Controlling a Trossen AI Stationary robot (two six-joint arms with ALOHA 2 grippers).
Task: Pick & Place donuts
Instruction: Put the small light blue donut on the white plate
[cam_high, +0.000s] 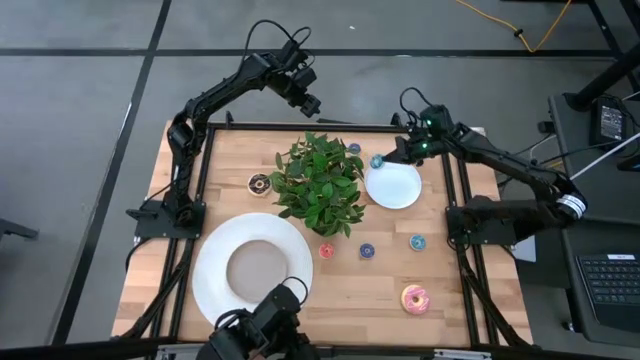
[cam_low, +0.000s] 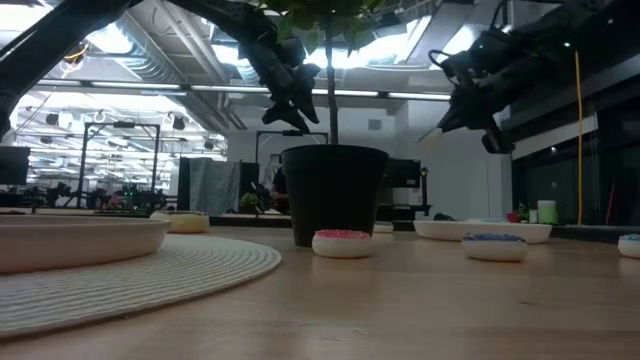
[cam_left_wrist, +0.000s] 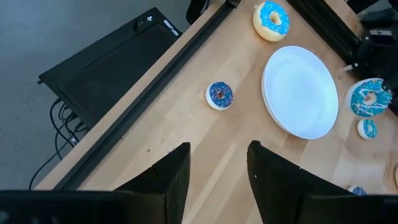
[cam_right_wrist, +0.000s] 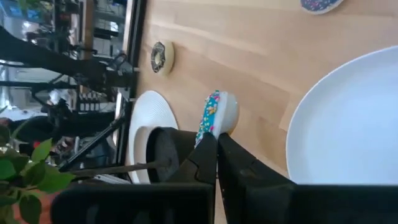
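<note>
My right gripper (cam_right_wrist: 216, 144) hangs above the far left rim of the small white plate (cam_high: 393, 186), shut on a teal-frosted donut (cam_high: 377, 161). My left gripper (cam_left_wrist: 217, 167) is open, high over the table's far edge (cam_high: 310, 101), touching nothing. Below it a tiny blue donut (cam_left_wrist: 219, 95) lies flat on the wood, and a light-blue-frosted donut (cam_left_wrist: 272, 18) lies beyond the plate. The chocolate donut (cam_high: 259, 182) lies left of the plant. The pink donut (cam_high: 414, 298) lies near the front right. Tiny red (cam_high: 326, 250), blue (cam_high: 367, 251) and teal (cam_high: 416, 241) donuts lie mid-table. My right gripper pinches the teal-frosted donut at its rim (cam_right_wrist: 212, 127) between the two fingers, one on the frosted face and one on the bare underside. The fingers come from the table's right, slanting down. The donut is lifted clear of the table, beside the small plate's edge.
A potted plant (cam_high: 320, 180) stands mid-table between the two arms. A large white plate (cam_high: 255, 268) on a woven mat fills the near left. Black frame rails (cam_high: 340, 126) run along the table's far and side edges. A tiny blue donut lies between the plant and the pink donut.
</note>
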